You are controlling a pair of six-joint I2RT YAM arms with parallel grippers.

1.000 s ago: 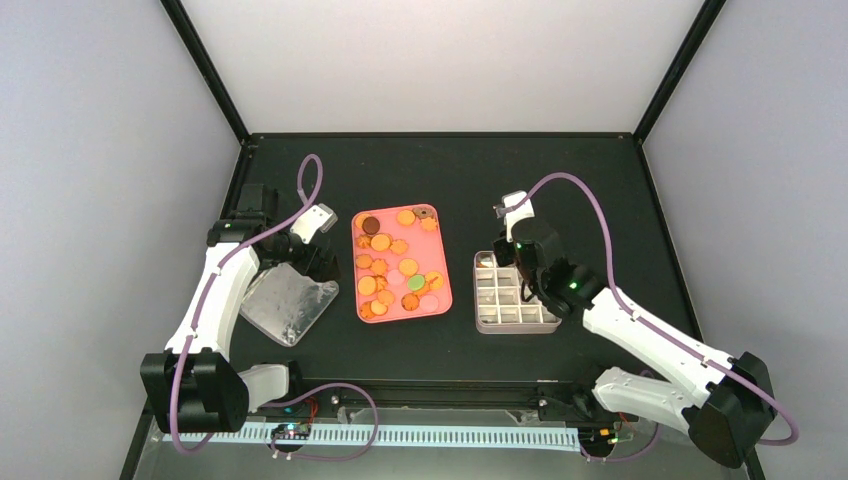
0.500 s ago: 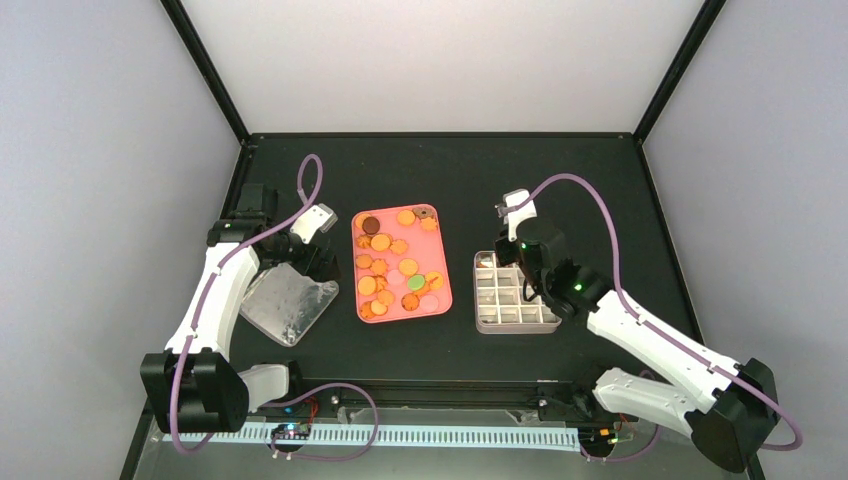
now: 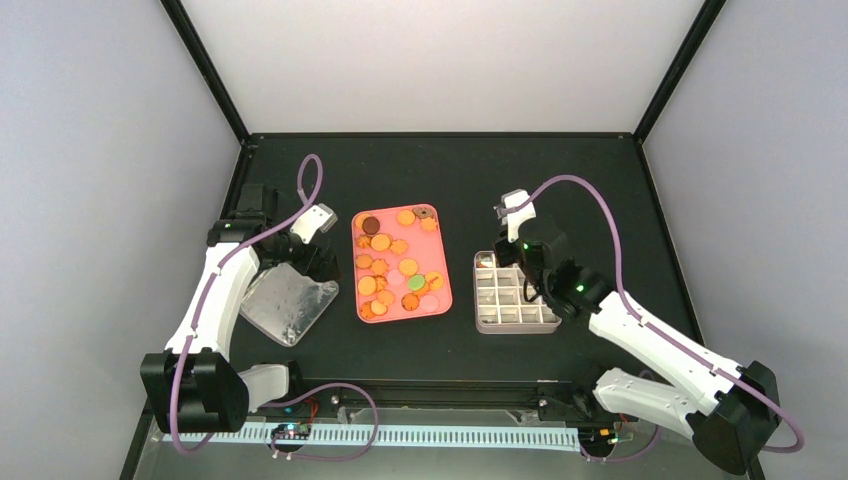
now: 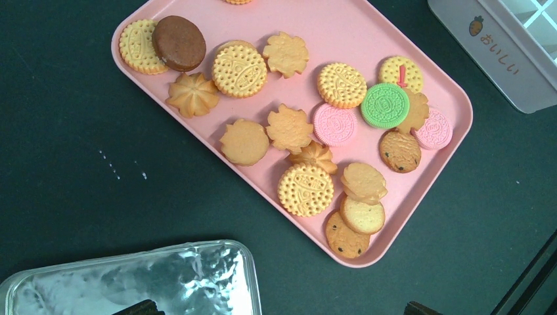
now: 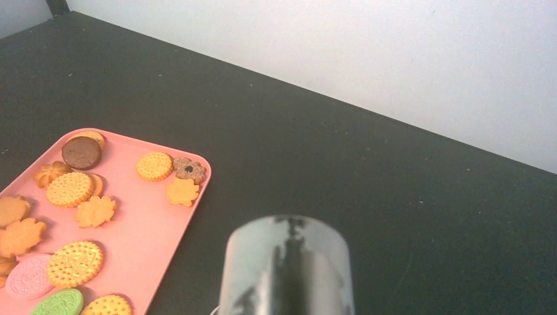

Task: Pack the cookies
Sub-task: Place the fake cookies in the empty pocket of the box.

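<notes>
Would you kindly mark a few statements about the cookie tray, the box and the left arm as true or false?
1. The cookies lie on the pink tray. True.
2. Only one green cookie shows. True.
3. The white box stands left of the tray. False: in the top view it stands to the tray's right.
4. The left gripper grips a cookie. False: its jaws stand open and empty.
5. The dark brown cookie overlaps a yellow one. True.
</notes>
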